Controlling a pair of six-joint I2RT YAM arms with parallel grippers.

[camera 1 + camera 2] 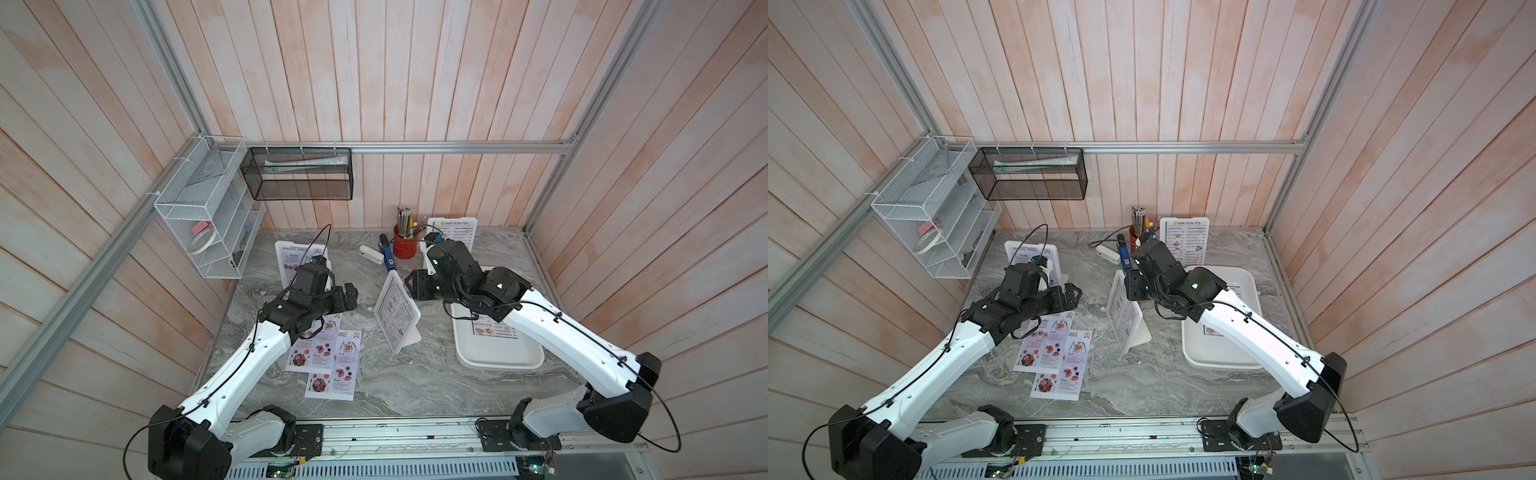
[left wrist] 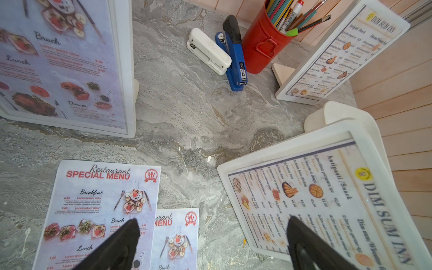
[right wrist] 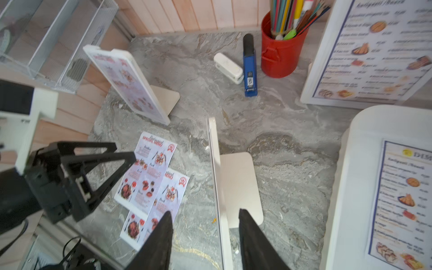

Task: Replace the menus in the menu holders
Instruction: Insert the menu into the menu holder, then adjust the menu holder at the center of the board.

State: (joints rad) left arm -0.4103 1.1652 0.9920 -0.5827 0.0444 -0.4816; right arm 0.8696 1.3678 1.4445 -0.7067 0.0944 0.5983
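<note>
Centre menu holder (image 3: 215, 163) is set upright mid-table, Dim Sum Inn menu (image 2: 315, 198) inside | right gripper (image 3: 204, 212) is parted astride its edge, left gripper (image 2: 213, 219) is spread wide | risk: holder is toppled if clipped

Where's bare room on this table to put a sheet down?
Bare marble near the front edge, between the loose red-titled Special Menu sheets and the shallow white tray. Also between the white Special Menu holder and the white stapler. Crowded round the red pencil cup at the back.
</note>
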